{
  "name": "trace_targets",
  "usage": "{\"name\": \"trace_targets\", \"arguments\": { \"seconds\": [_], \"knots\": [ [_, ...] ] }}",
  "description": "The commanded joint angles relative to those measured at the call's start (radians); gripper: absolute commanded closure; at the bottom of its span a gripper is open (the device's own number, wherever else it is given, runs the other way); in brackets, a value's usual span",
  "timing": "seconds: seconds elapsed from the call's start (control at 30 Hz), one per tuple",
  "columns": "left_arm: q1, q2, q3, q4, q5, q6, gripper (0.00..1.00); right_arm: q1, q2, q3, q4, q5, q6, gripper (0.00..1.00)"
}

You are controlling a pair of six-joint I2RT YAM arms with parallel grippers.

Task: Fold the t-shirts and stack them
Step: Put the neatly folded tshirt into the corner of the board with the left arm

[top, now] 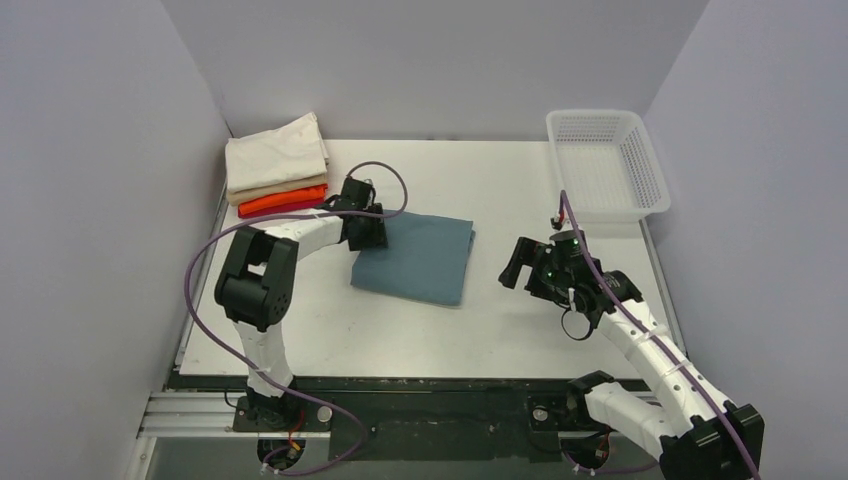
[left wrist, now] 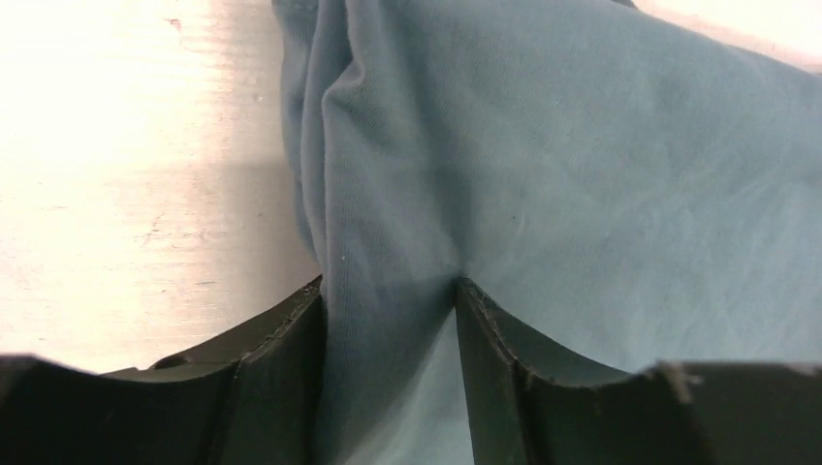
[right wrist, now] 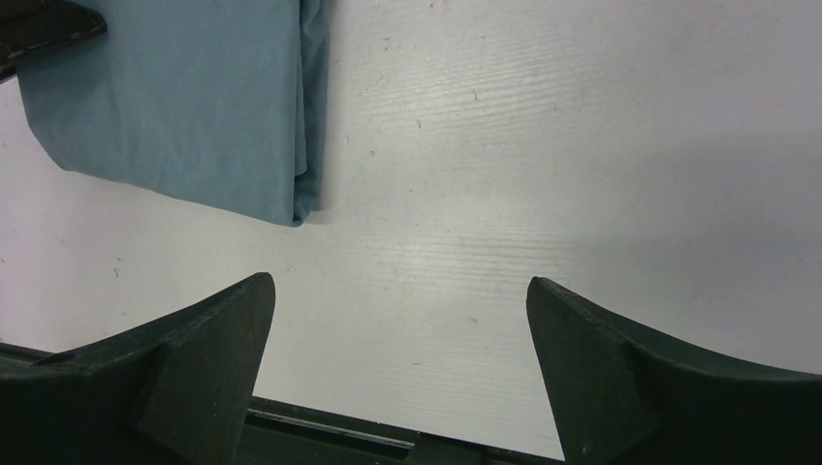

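Note:
The dusty teal-blue t-shirt (top: 420, 257) lies folded into a rectangle on the white table, and also shows in the left wrist view (left wrist: 582, 174) and the right wrist view (right wrist: 184, 97). My left gripper (top: 366, 232) is at its far left corner; its fingers (left wrist: 291, 358) are closing on a bunched fold of the teal cloth. My right gripper (top: 517, 265) is open and empty over bare table right of the shirt; its fingers (right wrist: 208, 339) stand wide apart. A stack of folded shirts sits at the back left: cream (top: 275, 150), tan (top: 275, 188), orange (top: 285, 198), red (top: 290, 209).
A white plastic mesh basket (top: 605, 165) stands at the back right. Grey walls close in the left, back and right. A black rail (top: 400, 385) runs along the table's near edge by the arm bases.

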Motion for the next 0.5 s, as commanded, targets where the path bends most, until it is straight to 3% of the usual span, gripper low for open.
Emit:
{"name": "trace_targets", "arguments": {
  "seconds": [0.0,0.07,0.13,0.2,0.47],
  "knots": [
    [-0.093,0.092,0.036,-0.143,-0.124,-0.034,0.45,-0.013,-0.034,-0.016,-0.036,0.029,-0.040,0.02],
    [-0.118,0.119,0.058,-0.171,-0.171,-0.048,0.58,-0.021,-0.041,-0.020,-0.039,0.026,-0.057,0.02],
    [-0.134,0.148,0.087,-0.205,-0.210,-0.061,0.87,-0.029,-0.048,-0.023,-0.038,0.024,-0.071,0.02],
    [-0.148,0.173,0.121,-0.241,-0.263,-0.067,1.00,-0.035,-0.052,-0.027,-0.036,0.024,-0.090,0.02],
    [-0.180,0.204,0.341,-0.363,-0.524,-0.009,1.00,-0.043,-0.062,-0.072,0.045,0.005,-0.095,0.03]
  ]
}}
